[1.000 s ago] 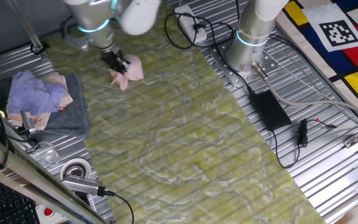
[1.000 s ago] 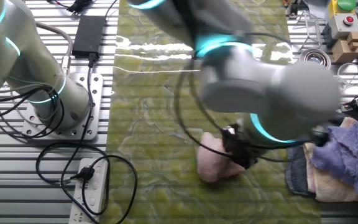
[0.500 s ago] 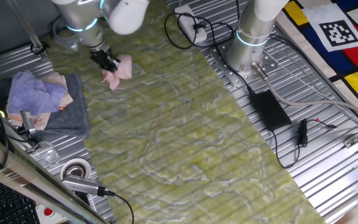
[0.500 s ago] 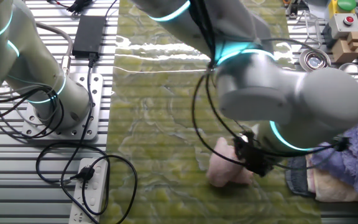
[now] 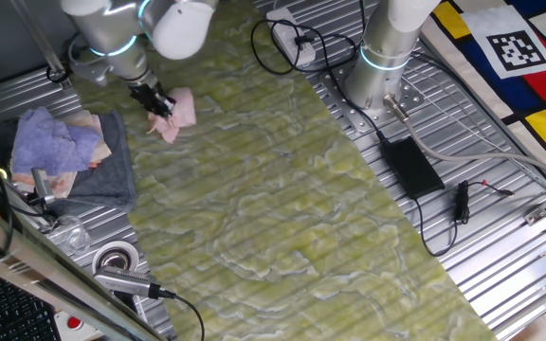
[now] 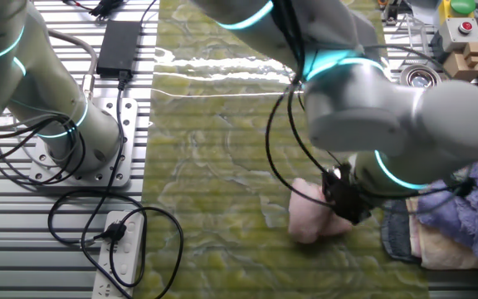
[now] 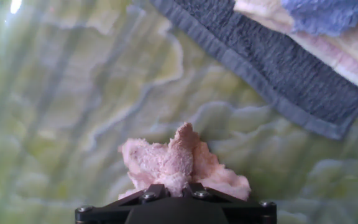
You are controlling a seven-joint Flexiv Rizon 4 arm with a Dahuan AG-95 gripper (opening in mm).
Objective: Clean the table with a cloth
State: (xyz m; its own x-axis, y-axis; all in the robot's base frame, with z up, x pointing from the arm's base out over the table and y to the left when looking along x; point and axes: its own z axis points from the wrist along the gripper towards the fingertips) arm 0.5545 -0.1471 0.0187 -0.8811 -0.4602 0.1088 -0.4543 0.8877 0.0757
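The pale pink cloth (image 5: 175,115) lies bunched on the yellow-green marbled table (image 5: 282,208), near its far left end. My gripper (image 5: 156,101) is shut on the cloth and presses it against the surface. In the other fixed view the cloth (image 6: 315,221) shows below the big grey arm, with the gripper (image 6: 347,202) at its right side. The hand view has the cloth (image 7: 178,163) pinched between the black fingers (image 7: 154,192), with the table (image 7: 73,112) beyond it.
A pile of a dark grey towel (image 5: 102,180), a lavender cloth (image 5: 50,142) and a cream cloth sits just left of the pink cloth, close to it in the hand view as the towel (image 7: 278,68). A second arm's base (image 5: 377,66), power strip (image 5: 292,38) and cables stand on the right.
My gripper has dragged the cloth across the table toward the left edge and the towel pile, still shut on it.
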